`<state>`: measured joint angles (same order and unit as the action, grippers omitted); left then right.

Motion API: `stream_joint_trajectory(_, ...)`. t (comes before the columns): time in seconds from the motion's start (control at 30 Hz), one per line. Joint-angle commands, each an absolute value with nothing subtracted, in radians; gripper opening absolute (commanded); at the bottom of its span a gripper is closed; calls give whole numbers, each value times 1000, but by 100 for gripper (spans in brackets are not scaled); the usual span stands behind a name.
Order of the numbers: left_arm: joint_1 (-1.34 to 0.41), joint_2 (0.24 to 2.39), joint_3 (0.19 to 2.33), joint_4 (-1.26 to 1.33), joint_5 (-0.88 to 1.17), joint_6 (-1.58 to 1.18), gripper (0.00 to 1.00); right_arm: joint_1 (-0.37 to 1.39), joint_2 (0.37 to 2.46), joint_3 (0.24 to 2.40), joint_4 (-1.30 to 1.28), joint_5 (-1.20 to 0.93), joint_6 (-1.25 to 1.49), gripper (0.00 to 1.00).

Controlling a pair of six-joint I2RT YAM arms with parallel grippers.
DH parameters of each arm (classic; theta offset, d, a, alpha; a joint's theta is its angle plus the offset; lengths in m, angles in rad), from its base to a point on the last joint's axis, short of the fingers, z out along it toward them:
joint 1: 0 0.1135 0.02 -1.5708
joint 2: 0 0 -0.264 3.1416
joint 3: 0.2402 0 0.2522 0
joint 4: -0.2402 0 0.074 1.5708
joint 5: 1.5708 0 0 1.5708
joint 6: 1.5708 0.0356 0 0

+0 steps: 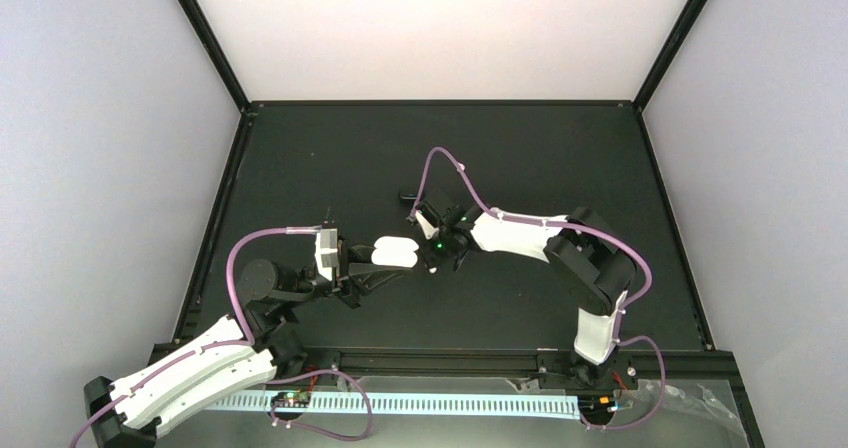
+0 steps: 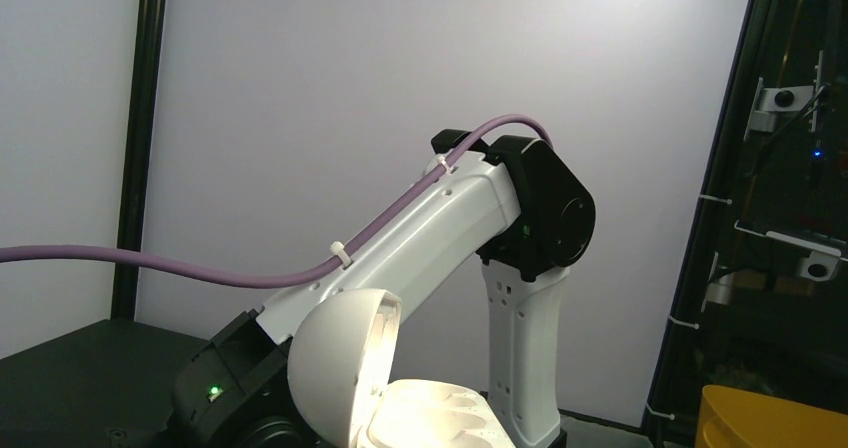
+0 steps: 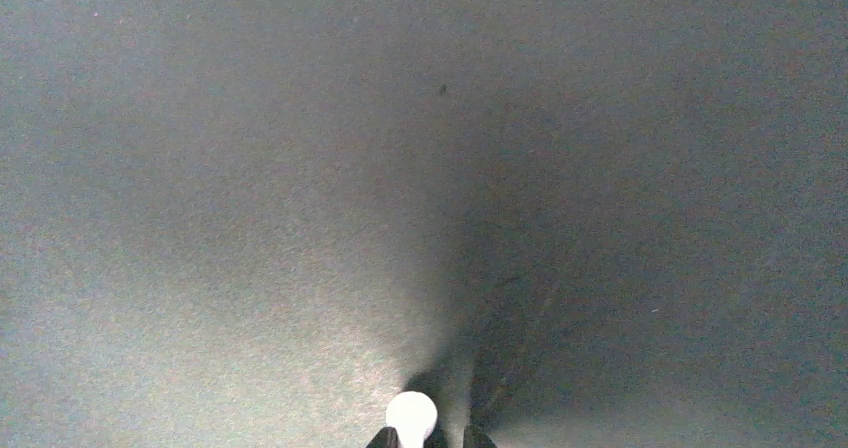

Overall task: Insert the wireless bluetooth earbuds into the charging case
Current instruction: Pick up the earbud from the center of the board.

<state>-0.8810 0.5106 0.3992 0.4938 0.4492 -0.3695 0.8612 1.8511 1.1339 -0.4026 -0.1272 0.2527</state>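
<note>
The white charging case [image 1: 395,252] is held at the tips of my left gripper [image 1: 374,264], near the middle of the black table. In the left wrist view its domed lid [image 2: 340,363] stands open over the brightly lit base [image 2: 445,420]; the fingers themselves are out of that frame. My right gripper [image 1: 437,253] is just right of the case. In the right wrist view a small white earbud [image 3: 411,414] lies against the left fingertip [image 3: 384,438] of the right gripper [image 3: 430,438], with a gap to the other tip. No other earbuds show.
The black table mat [image 1: 520,158] is framed by black posts and pale walls. My right arm's white link [image 2: 440,228] rises behind the case in the left wrist view. A yellow object [image 2: 770,418] sits beyond the table at the far right.
</note>
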Motion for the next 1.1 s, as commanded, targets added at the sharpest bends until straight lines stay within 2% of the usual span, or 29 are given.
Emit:
stream_joint_trajectory(0.0,-884,509,405,498,455,-367,2,876,1849,1106,-447,-149,264,14)
stream_joint_trajectory(0.4,-885,506,403,497,456,-366,1,877,1780,1098,-430,-117,286,5)
stream_joint_trajectory(0.63,-885,501,403,489,453,-360,1,875,1605,1098,-476,-77,303,1)
stream_joint_trajectory(0.87,-885,489,405,485,450,-344,1,876,1293,1168,-749,-26,244,1)
stream_joint_trajectory(0.97,-885,481,404,475,446,-334,2,875,1154,1285,-900,-20,184,1)
stream_joint_trajectory(1.07,-886,488,404,483,467,-333,2,875,1100,1435,-1050,-92,104,1)
